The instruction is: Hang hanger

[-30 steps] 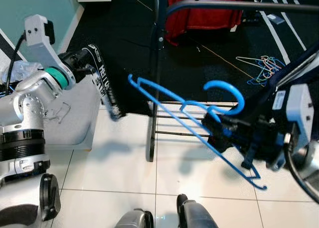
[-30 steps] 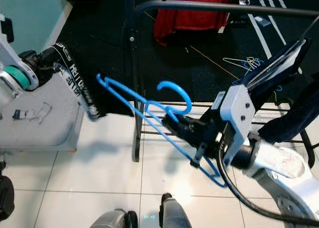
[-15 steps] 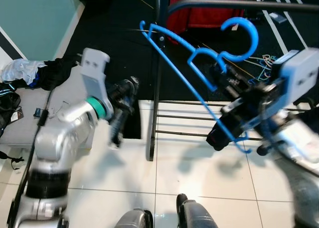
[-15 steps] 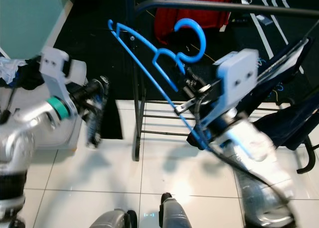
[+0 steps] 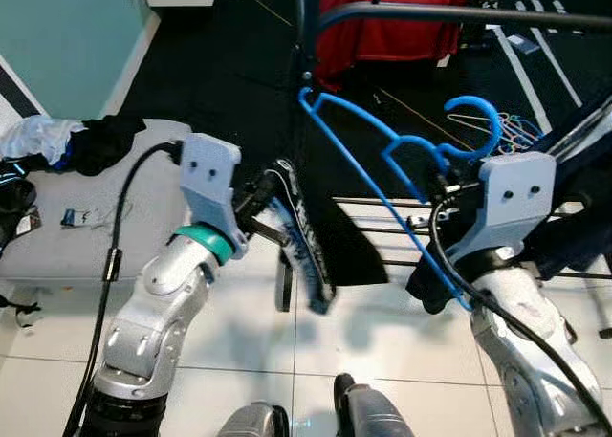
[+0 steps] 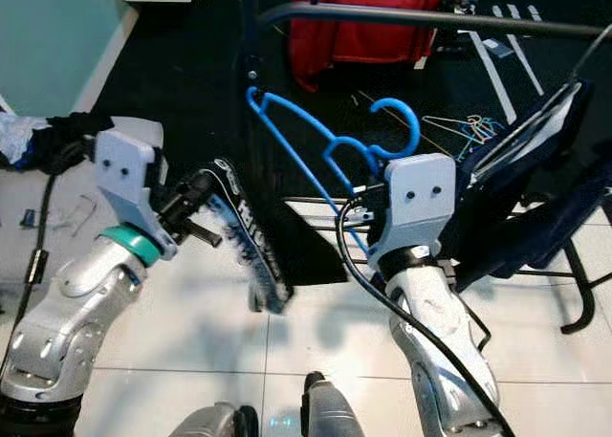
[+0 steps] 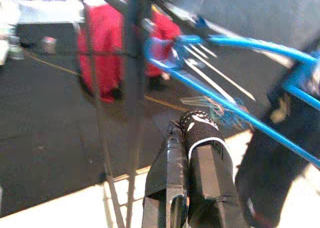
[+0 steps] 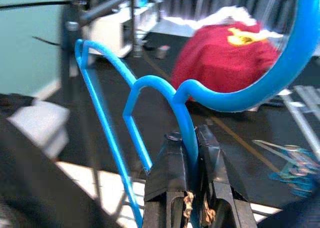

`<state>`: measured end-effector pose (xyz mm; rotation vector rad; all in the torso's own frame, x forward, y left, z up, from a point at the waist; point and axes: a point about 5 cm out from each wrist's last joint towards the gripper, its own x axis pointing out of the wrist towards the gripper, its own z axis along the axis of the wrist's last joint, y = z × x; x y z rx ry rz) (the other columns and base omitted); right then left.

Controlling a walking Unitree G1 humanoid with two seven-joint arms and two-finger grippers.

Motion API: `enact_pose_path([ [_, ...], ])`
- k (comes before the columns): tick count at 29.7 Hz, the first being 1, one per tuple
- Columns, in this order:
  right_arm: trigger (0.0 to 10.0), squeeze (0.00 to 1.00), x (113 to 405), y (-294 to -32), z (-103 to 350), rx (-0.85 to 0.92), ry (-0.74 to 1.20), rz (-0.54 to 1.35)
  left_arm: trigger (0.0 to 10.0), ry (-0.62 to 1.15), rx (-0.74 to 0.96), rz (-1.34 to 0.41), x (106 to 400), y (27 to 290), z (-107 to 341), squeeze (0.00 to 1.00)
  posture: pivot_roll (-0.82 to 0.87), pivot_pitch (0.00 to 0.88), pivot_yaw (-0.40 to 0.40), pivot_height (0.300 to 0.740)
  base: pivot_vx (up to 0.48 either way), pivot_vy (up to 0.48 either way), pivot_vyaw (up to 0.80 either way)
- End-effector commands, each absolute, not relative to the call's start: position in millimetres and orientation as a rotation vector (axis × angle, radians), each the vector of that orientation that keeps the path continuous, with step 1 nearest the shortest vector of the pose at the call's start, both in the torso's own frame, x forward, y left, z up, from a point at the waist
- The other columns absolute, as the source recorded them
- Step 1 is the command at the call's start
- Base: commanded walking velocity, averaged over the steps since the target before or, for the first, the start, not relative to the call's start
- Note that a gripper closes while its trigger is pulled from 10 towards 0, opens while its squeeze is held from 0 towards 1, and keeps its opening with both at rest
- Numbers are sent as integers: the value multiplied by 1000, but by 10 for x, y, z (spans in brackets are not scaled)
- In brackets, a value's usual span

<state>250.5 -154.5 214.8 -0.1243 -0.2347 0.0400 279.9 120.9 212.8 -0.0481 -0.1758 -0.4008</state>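
Note:
My right gripper point(image 5: 443, 183) is shut on the neck of a blue plastic hanger point(image 5: 373, 182), just under its hook point(image 6: 406, 121). The hanger slants in front of the black rack post point(image 5: 304, 45), below the top rail point(image 5: 459, 12). In the right wrist view the fingers point(image 8: 210, 153) pinch the hanger point(image 8: 150, 83) at the neck. My left gripper point(image 5: 262, 194) is shut on a black garment with white lettering point(image 5: 304, 241), which hangs down beside the hanger's lower arm. In the left wrist view the garment point(image 7: 205, 138) lies under the hanger's blue bar point(image 7: 240, 111).
A red garment point(image 5: 402, 16) is behind the rack and dark navy clothes point(image 6: 535, 169) hang on it. A grey low table point(image 5: 96, 236) with clothes stands at the left. Coloured wire hangers point(image 5: 502, 126) lie on the black carpet. White tiles run under the rack's lower bars point(image 5: 382, 203).
My left arm swung from the grey table to the middle, bringing the black garment over beside the hanger. My right gripper lifted the hanger, then lowered it a little, closer in.

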Motion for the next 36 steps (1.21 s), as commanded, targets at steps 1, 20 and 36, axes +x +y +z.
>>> enact_pose_path([
  [1, 10000, 0, 2512, -1628, 2146, -140, -241, -18, 10000, -161, -43, -360, 2780, 1289, 2101, 0, -153, 101, 24, 740, 0, 0, 0],
  [20, 10000, 0, 2404, -1556, 2021, -125, -231, -18, 10000, -236, 72, -285, 2964, 1429, 2206, 0, -164, 90, 35, 740, 0, 0, 0],
  [36, 10000, 0, 2599, -1630, 2042, -84, -253, -23, 10000, -231, -32, -277, 3052, 1378, 2202, 0, -137, 70, 27, 740, 0, 0, 0],
])
